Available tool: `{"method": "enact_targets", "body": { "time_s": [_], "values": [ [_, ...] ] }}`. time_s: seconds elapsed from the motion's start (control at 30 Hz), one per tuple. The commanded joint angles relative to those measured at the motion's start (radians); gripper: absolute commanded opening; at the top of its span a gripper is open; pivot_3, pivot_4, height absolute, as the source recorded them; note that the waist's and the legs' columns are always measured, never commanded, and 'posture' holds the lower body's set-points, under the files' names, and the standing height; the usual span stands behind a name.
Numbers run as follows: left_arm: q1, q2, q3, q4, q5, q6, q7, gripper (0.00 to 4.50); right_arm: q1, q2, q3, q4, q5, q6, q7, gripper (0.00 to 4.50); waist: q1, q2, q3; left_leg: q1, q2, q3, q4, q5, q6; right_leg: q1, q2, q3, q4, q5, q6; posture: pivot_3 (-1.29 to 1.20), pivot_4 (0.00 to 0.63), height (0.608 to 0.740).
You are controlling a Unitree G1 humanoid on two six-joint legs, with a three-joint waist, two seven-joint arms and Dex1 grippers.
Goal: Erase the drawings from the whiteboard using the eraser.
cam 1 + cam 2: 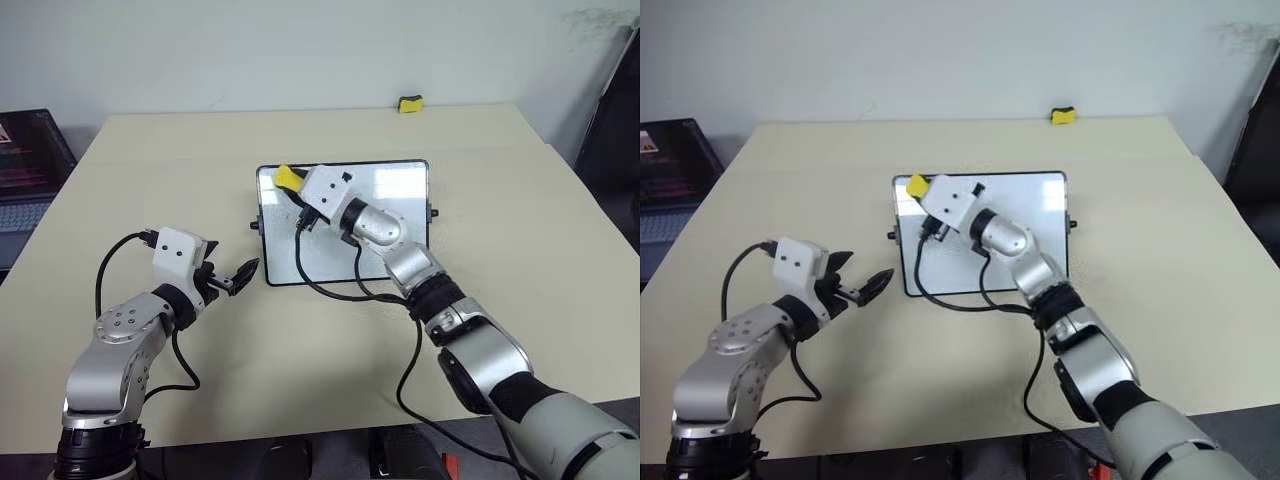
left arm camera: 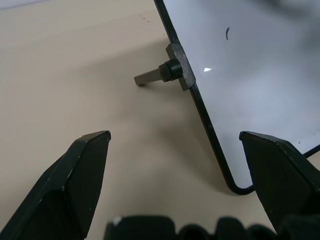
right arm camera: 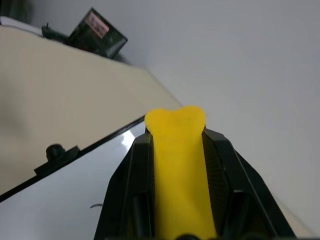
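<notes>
Here, the desk (image 1: 300,360) is a wide, pale beige top set against a plain light wall, with a laptop (image 1: 25,165) off its far left edge and something dark beyond the right edge. The whiteboard (image 1: 400,190) stands propped at a slant near the middle, its long side running left to right, a small black knob (image 1: 254,225) on its left edge. Bare desk surrounds it on every side; a small yellow-and-black block (image 1: 410,103) sits well apart at the far edge. My right hand (image 1: 296,182) is over the board's far left corner, clamped on the eraser (image 3: 177,165), which is pinched narrow between the fingers with its long axis along them, its free end pointing far and left. My left hand (image 1: 240,275) hovers just beside the board's near left corner, fingers spread wide and holding nothing. Close up from that wrist, one small black mark (image 2: 227,33) shows on the glossy surface.
</notes>
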Motion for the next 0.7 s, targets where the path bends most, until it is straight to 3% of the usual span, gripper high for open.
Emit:
{"method": "enact_targets", "body": {
  "time_s": [0.03,0.2,0.5,0.7],
  "values": [
    [0.004,0.002,0.005,-0.036,-0.003,-0.004,0.003,4.50,-0.020,0.009,0.020,0.041,-0.016,0.047,0.031,0.98,0.001,0.000,0.000,0.000,0.000,0.000,0.000,0.000,0.000,0.000,0.000,0.000,0.000,0.000,0.000,0.00,0.150,0.740],
    [0.012,-0.001,0.008,-0.043,-0.006,-0.002,0.007,4.50,0.055,-0.012,0.049,0.027,-0.011,0.143,0.150,0.98,0.000,0.000,0.000,0.002,0.000,0.000,0.001,-0.001,0.002,0.002,0.000,-0.001,0.001,0.000,0.000,0.00,0.150,0.740],
    [-0.004,-0.003,-0.002,-0.029,-0.007,-0.002,0.001,4.50,0.110,-0.051,0.070,-0.031,-0.022,0.160,0.217,0.98,0.001,0.000,0.000,0.009,0.000,0.000,0.001,-0.002,0.004,0.009,0.000,-0.002,0.002,0.001,-0.001,0.00,0.150,0.740],
    [-0.004,0.000,-0.005,-0.027,-0.007,-0.002,-0.002,4.50,0.065,-0.023,0.004,-0.064,0.010,0.099,0.075,0.98,0.001,0.000,0.000,0.009,0.000,0.000,0.001,-0.001,0.003,0.008,0.000,-0.002,0.002,0.001,-0.001,0.00,0.150,0.740]
  ]
}}
